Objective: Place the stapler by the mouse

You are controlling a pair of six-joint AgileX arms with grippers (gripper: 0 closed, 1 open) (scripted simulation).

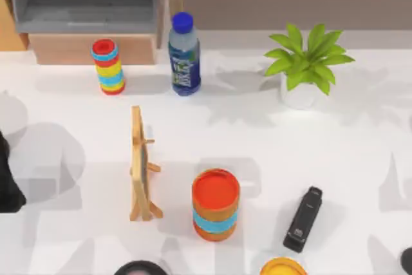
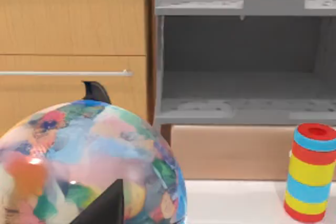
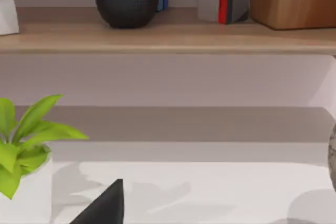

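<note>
Toward the table's [image 1: 360, 152] right front, the stapler [image 1: 303, 219] lies untouched; right gripper, finger state indeterminable, should descend squarely across its slim body

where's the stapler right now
In the top view the stapler lies flat on the white table, toward the front right, just right of the orange and blue striped cylinder and above the yellow disc at the front edge.

water bottle [image 1: 185, 54] label — print too small to read, no other text
</note>
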